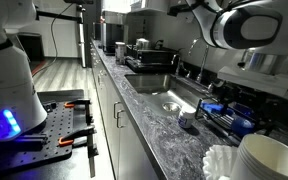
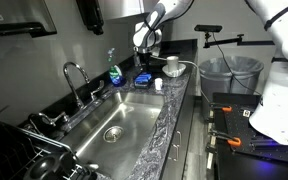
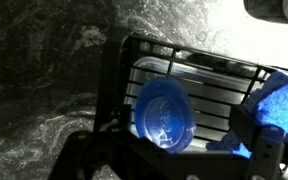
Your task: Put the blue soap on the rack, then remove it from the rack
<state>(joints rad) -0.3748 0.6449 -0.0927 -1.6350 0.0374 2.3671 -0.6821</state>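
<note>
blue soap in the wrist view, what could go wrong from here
1. The blue soap is round and sits on the thin bars of the rack. If the gripper, which looks open around it, closes off-centre, the soap may slip or roll away.
2. The fingers seem low near the bars and might snag one.
3. The blue pad lies close beside one finger and could get pinched too.

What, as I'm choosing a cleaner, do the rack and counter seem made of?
Rack: likely dark coated metal wire, thin straight bars with a dull sheen. Counter: probably polished stone or a laminate imitation, grey swirled veining with glossy reflections.
</note>
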